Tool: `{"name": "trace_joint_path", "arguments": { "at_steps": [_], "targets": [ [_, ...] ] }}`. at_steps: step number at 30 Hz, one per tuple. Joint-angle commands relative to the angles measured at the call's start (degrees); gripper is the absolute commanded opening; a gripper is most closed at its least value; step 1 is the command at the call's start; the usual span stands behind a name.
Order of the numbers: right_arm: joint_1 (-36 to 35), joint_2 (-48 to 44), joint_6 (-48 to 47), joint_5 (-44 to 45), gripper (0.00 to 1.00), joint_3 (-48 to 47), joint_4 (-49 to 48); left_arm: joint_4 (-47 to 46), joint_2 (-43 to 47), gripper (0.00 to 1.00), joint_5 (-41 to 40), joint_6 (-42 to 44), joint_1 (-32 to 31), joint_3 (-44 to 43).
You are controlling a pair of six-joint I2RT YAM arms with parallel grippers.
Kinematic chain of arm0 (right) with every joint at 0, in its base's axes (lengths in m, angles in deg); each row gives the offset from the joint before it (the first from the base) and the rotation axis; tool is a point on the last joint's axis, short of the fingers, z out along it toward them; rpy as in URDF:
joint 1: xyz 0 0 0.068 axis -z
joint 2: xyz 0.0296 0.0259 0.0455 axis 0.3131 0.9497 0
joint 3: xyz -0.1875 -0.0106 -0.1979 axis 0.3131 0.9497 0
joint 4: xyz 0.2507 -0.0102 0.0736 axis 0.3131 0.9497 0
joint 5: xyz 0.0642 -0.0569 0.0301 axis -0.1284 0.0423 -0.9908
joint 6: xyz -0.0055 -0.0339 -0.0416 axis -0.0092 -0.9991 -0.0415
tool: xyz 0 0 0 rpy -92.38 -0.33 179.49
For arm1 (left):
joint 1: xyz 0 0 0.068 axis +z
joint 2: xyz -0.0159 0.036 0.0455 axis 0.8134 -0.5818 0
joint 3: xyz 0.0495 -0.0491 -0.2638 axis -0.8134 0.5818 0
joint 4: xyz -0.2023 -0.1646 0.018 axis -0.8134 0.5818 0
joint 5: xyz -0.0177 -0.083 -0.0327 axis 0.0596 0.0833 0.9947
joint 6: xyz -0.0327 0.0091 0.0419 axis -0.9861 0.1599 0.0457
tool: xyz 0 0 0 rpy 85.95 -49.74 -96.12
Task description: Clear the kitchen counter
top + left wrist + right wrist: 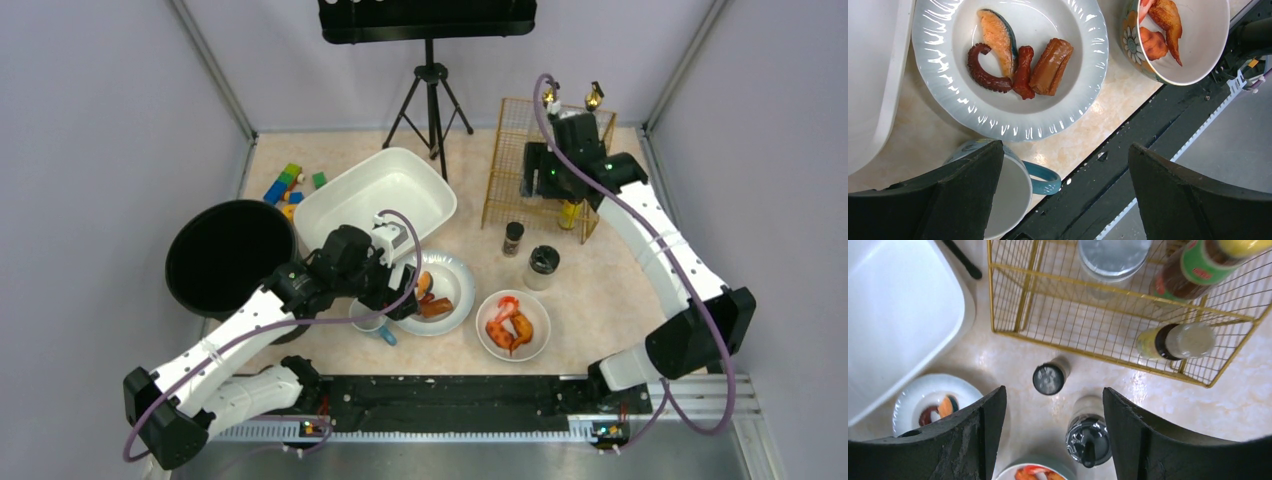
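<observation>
The kitchen counter (610,290) is pale marbled stone. On it stand a white plate (457,274) with salmon, an octopus arm and sausages, a bowl (541,346) of shrimp and chicken, a blue-handled mug (1045,179), a small shaker (513,238) and a black-lidded grinder (541,266). My left gripper (1065,150) is open and empty just above the mug (368,322) at the counter's front edge; one finger covers part of the mug's rim. My right gripper (1053,389) is open and empty, high above the shaker (1048,379) and grinder (1089,440), beside the rack.
A gold wire rack (500,190) holding bottles stands at the back right. A white tub (375,195) sits mid-back, a black round bin (225,260) at the left, toy blocks (285,185) behind it. A tripod (432,95) stands at the back. Black rail (1168,130) edges the front.
</observation>
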Motion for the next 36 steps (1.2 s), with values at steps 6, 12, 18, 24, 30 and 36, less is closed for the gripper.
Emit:
{"name": "trace_joint_path", "arguments": {
  "at_steps": [6,12,18,24,30,36],
  "targets": [
    [-2.7,-3.1,-2.2,-1.1,0.69,9.8,-2.3,-0.9,0.1,0.99,-0.2,0.4,0.0,0.1],
    [-2.7,-6.9,-2.0,2.2,0.69,13.3,0.5,-0.9,-0.3,0.99,0.2,0.4,0.0,0.0],
    [-2.7,-9.1,-1.2,3.9,0.63,16.4,2.8,-0.9,-0.3,0.99,0.5,0.5,0.0,0.0],
    [-2.7,-10.1,-0.8,2.7,0.54,19.3,3.2,-0.9,-0.3,0.99,0.3,0.5,0.0,0.1],
    [-3.0,-10.2,-0.6,2.0,0.49,21.6,2.9,-0.9,-0.2,0.99,0.2,0.3,0.0,0.0],
    [-3.3,-9.4,-0.4,1.0,0.41,22.6,2.2,-0.9,-0.1,0.99,0.1,0.4,0.0,0.0]
  ]
}}
